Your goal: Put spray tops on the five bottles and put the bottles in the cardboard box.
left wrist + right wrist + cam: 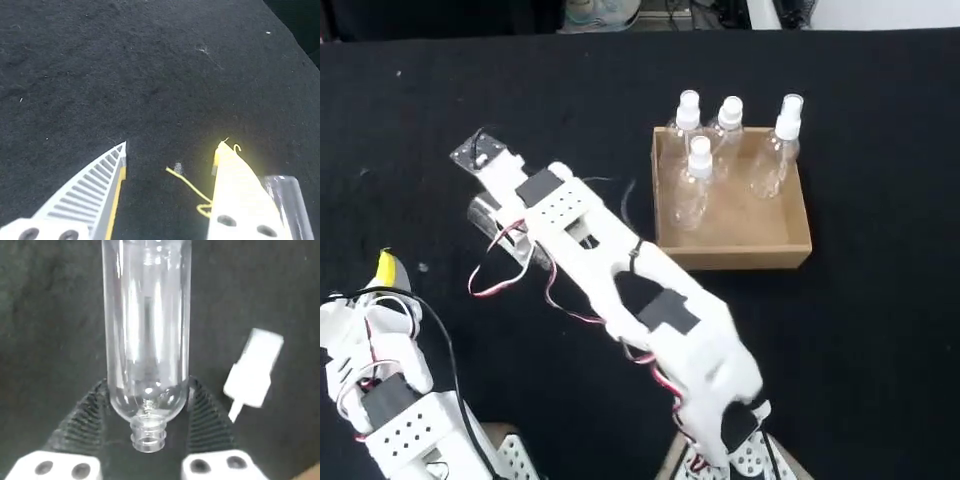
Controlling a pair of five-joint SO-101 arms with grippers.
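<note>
Four capped bottles [690, 190] stand in the cardboard box [735, 258]; the fifth bottle [145, 330], likely light and slippery, lies uncapped on the table [870, 350], its shoulder pinched by the right gripper [146, 385], the left gripper [172, 146] gaping.

Four clear bottles [691, 195], each capped with a white spray top [700, 150], stand upright in the open cardboard box [735, 258] at the upper right, while the fifth bottle [146, 330], clear and uncapped, lies on its side well left of the box with a loose spray top [254, 371] just beside it.
</note>
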